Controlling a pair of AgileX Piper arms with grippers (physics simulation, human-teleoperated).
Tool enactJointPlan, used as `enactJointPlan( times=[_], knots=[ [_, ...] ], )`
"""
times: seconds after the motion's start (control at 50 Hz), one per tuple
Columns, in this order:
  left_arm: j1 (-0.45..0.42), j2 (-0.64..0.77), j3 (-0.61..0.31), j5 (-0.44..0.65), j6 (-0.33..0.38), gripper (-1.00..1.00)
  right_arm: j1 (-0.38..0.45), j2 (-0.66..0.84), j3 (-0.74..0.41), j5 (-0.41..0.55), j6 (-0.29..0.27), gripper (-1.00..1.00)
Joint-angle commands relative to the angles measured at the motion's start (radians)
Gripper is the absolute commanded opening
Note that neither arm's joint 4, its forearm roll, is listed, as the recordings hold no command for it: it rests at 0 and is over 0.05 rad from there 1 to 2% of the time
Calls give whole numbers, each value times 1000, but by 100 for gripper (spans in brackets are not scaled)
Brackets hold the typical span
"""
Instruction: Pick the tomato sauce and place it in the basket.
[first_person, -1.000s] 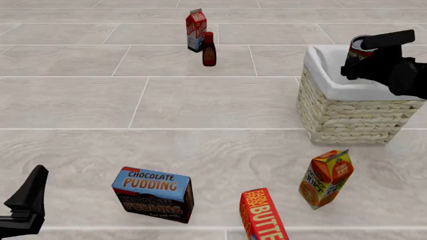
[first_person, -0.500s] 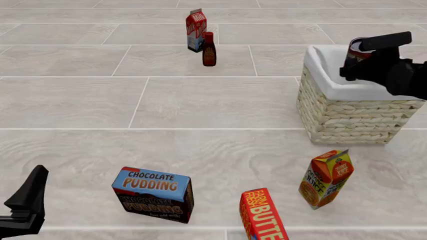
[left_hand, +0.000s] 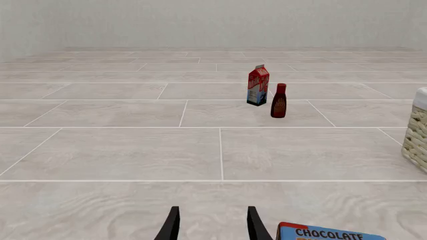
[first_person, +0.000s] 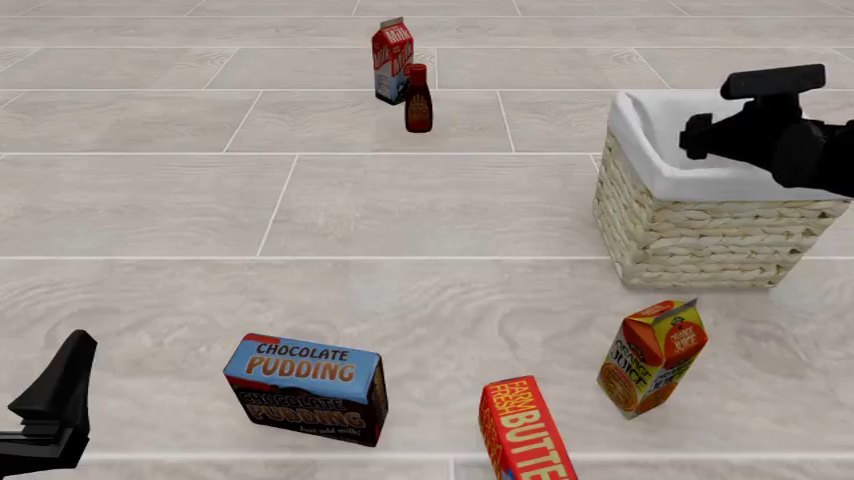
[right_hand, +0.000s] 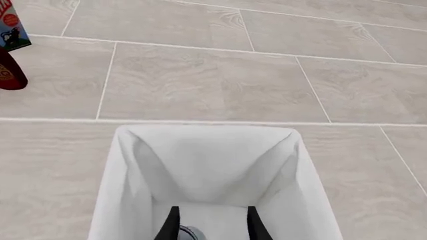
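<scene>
Front view: the basket (first_person: 701, 215) sits at three o'clock, the right hand (first_person: 721, 125) above it, fingers parted and empty. The can (right_hand: 189, 233) lies inside, glimpsed between the fingers. Risk: withdrawing low could snag the lining. Left hand (left_hand: 211, 227) released, idle. Box (first_person: 310, 385) at seven o'clock reads "CHOCOLATE PUDDING".
</scene>
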Motion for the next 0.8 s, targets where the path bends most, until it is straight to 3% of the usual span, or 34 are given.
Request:
enactJointPlan(
  times=[0.02, 0.3, 0.68, 0.8],
  knots=[
    [0, 0, 0, 0, 0, 100, -2, 3, -7, 2, 8, 100],
    [0, 0, 0, 0, 0, 100, -7, -52, 7, 2, 13, 100],
    [0, 0, 0, 0, 0, 100, 40, -368, 94, 31, 22, 100],
    [0, 0, 0, 0, 0, 100, 54, -465, 121, 47, -3, 100]
  ],
)
